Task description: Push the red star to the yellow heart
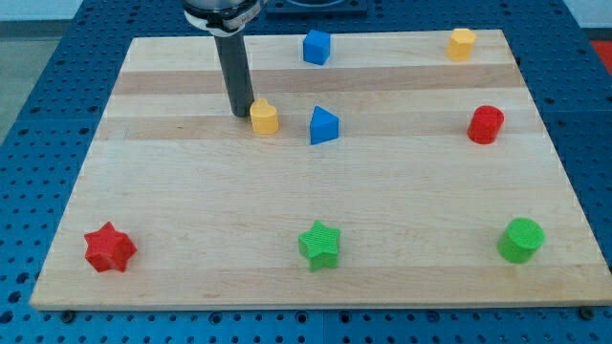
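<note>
The red star (109, 248) lies near the board's bottom left corner. A yellow block (265, 117) that looks like a heart lies in the upper middle. A second yellow block (461, 43), more like a hexagon, sits at the top right. My tip (241, 115) rests on the board just left of the heart-like yellow block, touching it or nearly so. The tip is far above and to the right of the red star.
A blue triangle (324, 125) lies just right of the yellow heart-like block. A blue cube (316, 47) is at the top middle, a red cylinder (486, 124) at the right, a green star (320, 245) at the bottom middle and a green cylinder (521, 239) at the bottom right. The wooden board (191, 191) ends at blue perforated table.
</note>
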